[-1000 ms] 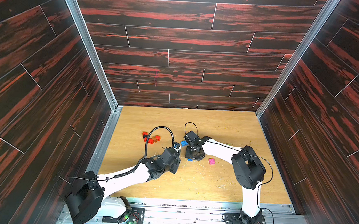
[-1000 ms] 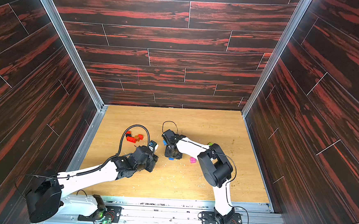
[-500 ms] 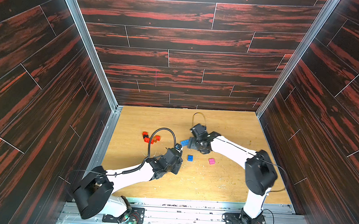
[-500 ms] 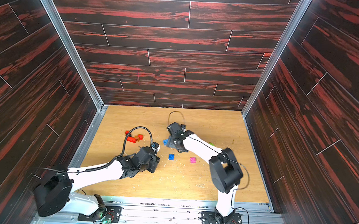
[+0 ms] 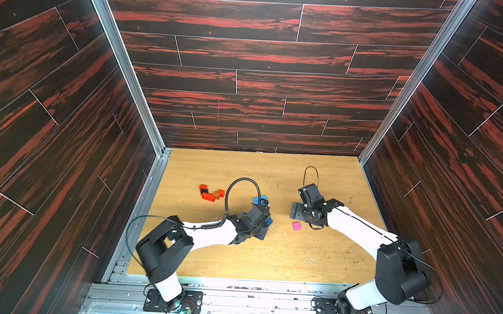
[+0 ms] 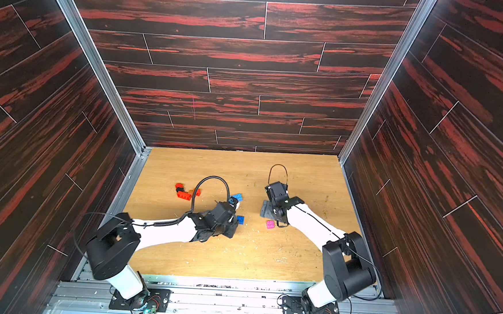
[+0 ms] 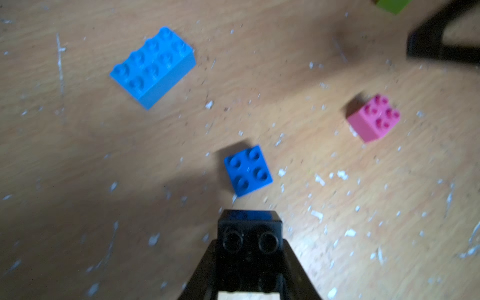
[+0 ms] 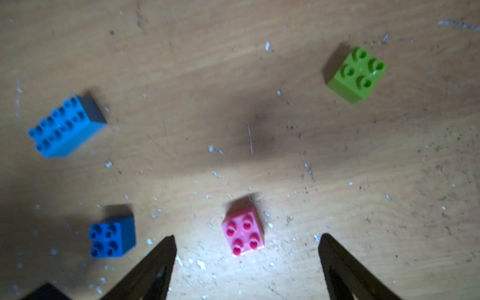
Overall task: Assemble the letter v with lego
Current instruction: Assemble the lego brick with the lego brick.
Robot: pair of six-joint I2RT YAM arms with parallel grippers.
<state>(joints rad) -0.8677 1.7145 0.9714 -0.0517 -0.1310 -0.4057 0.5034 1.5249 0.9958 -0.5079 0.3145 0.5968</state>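
The left end effector (image 7: pixel 249 246) is clamped on a glossy black brick (image 7: pixel 249 228); the right end effector (image 8: pixel 246 235) stands apart, a four-stud pink brick (image 8: pixel 242 233) just ahead.

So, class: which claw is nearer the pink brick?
Right. The right claw is open beside the pink brick; the left claw, holding a black brick, is farther, by the dark blue brick.

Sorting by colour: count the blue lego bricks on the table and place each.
2. A long light-blue brick lies mid-table beside the left arm; a dark-blue square brick lies apart from it, nearer the robot, left of the pink brick. More may hide under that arm.
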